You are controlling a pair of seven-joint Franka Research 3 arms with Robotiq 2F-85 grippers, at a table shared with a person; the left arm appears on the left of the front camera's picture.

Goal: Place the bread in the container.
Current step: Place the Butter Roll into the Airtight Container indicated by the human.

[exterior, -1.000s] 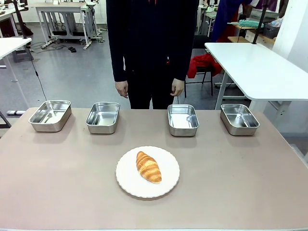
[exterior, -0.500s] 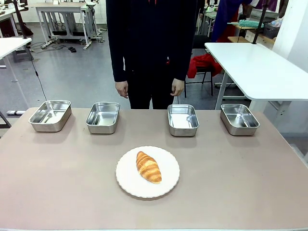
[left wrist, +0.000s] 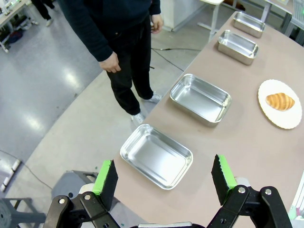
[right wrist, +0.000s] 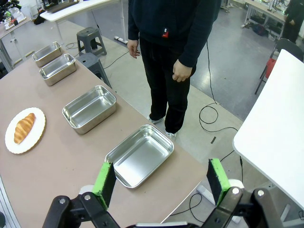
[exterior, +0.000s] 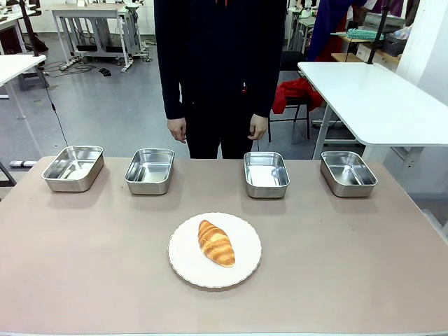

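Front view: bread (exterior: 215, 242) roughly diagonal, far-left to near-right; end effectors (left wrist: 164, 175) (right wrist: 160, 181) agape, empty.

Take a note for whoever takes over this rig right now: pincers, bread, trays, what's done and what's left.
Left pincer: open, empty.
Right pincer: open, empty.
Bread lies on the white plate, mid-table.
Four trays along the far edge, leftmost tray to rightmost tray, all empty.
Done: nothing.
To do: grasp the bread, place it in a tray.

The top edge cuts off the person (exterior: 220, 70) in all 3 views.
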